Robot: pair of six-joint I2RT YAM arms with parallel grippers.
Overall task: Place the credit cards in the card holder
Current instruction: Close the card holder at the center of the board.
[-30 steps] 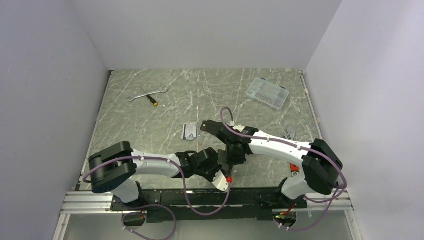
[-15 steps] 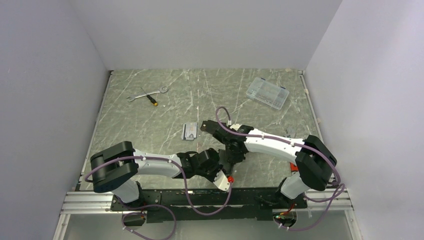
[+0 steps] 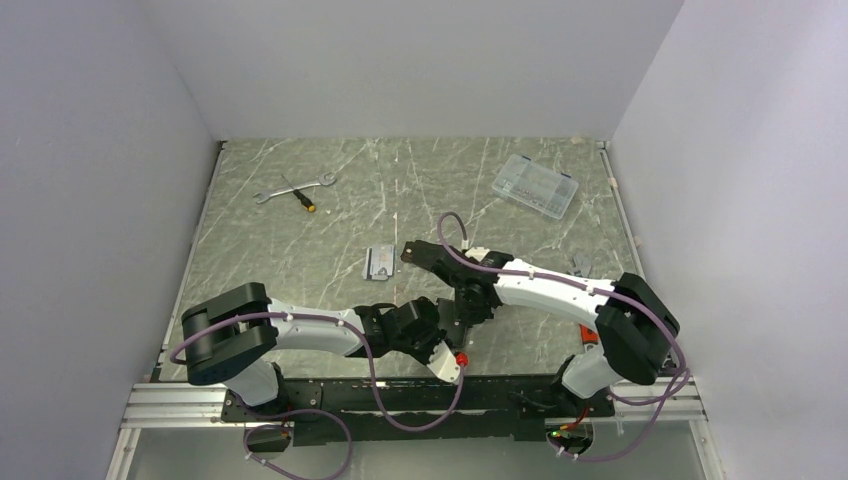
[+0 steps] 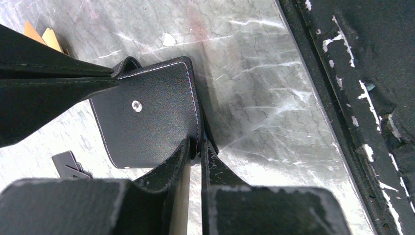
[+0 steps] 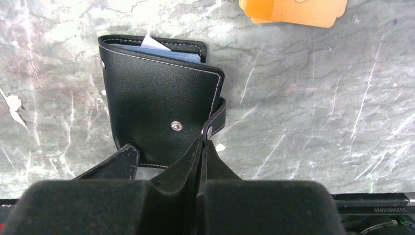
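Observation:
The black card holder [image 5: 151, 98] lies folded on the marble table, pale blue sleeves showing at its far edge. My right gripper [image 5: 204, 141] is shut on its snap tab [image 5: 215, 122], beside the silver stud [image 5: 176, 126]. In the left wrist view, my left gripper [image 4: 199, 143] is shut on the side edge of the card holder [image 4: 147, 122]. The orange credit cards [image 5: 298, 10] lie stacked on the table beyond the holder, with their corners [image 4: 41, 35] peeking over the right fingers. In the top view both wrists cover the holder.
A wrench [image 3: 292, 185] and a screwdriver [image 3: 303, 198] lie at the back left, and a clear plastic box [image 3: 535, 185] at the back right. A small grey piece [image 3: 380, 262] sits mid-table. The black front rail [image 4: 367, 107] runs close by the holder.
The right gripper has closed onto the holder's tab, and its wrist has shifted slightly. The left arm has stayed in place, still gripping the holder's edge.

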